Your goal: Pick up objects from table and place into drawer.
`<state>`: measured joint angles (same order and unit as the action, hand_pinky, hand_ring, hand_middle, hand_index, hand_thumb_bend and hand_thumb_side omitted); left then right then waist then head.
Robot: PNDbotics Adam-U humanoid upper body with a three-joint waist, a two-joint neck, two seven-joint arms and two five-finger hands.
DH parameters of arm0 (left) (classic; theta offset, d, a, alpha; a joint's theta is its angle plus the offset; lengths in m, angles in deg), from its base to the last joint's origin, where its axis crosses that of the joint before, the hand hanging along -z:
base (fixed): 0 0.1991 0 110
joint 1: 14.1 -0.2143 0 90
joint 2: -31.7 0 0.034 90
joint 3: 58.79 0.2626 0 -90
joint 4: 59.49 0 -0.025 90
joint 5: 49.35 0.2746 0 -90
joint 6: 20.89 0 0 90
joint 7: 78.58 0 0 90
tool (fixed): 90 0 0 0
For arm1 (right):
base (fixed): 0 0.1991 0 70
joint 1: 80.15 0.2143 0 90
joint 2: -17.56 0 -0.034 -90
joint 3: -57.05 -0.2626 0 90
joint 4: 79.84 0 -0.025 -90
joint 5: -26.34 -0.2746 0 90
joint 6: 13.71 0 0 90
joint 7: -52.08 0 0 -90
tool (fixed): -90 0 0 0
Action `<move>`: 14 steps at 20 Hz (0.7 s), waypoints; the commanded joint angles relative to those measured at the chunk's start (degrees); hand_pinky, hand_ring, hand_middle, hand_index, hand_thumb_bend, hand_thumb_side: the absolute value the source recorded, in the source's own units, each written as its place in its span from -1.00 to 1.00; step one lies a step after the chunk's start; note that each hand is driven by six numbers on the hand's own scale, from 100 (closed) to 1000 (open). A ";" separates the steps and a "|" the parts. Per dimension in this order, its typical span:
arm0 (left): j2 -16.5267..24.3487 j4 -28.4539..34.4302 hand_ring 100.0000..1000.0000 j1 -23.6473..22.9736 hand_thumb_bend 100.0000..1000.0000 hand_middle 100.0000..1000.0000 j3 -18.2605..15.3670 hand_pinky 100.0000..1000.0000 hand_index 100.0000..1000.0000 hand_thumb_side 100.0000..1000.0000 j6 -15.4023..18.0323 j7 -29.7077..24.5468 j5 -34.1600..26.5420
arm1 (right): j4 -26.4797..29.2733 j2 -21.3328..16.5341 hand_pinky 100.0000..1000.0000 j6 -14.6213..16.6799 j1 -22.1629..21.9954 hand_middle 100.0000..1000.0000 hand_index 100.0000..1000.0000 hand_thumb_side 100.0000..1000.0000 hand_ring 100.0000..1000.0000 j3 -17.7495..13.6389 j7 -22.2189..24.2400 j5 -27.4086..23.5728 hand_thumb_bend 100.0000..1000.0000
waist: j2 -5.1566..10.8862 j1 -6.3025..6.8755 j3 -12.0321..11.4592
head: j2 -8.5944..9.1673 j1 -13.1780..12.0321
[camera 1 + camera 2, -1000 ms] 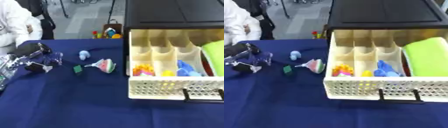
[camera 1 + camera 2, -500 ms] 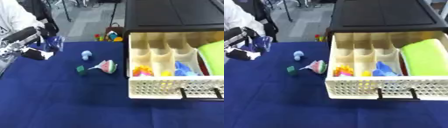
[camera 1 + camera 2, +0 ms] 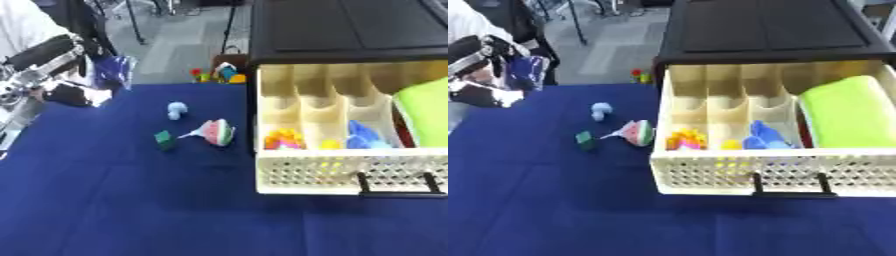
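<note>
My left hand [image 3: 77, 96] is raised above the table's far left edge, its fingers curled around a shiny blue and white thing [image 3: 108, 73]. On the blue cloth lie a small light-blue figure [image 3: 177, 110], a watermelon-slice toy [image 3: 216, 133] and a little green block [image 3: 164, 139], all left of the drawer. The cream drawer [image 3: 341, 172] stands pulled open at the right. Its compartments hold yellow and orange pieces [image 3: 282, 138], blue pieces [image 3: 363, 136] and a large green pad [image 3: 846, 110]. My right hand shows in neither view.
A black cabinet [image 3: 341, 25] tops the drawer at the back right. Small colourful toys [image 3: 217, 75] sit on the floor beyond the table's far edge. A person in white [image 3: 26, 25] stands at the far left. The blue cloth [image 3: 131, 210] spreads across the front.
My left hand has risen from the cloth at the left, carrying the blue and white thing up and toward the far edge. The three toys stay put.
</note>
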<state>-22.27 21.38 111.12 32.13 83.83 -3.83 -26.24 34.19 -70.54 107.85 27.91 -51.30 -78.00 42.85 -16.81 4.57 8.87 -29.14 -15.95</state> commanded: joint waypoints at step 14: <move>1.63 7.81 0.02 7.19 -1.00 -0.22 2.57 -0.33 -0.17 -0.64 -0.84 -0.63 -10.60 | 0.56 -2.96 0.21 2.41 0.14 -0.06 0.42 0.99 0.32 0.17 -3.63 -0.73 -1.00 | 3.97 2.43 1.60 | -1.73 -0.57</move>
<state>-22.39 28.24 117.15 35.01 83.22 -4.33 -35.72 34.19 -71.87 107.42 27.47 -51.20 -78.43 42.32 -13.99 7.38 10.61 -30.49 -16.22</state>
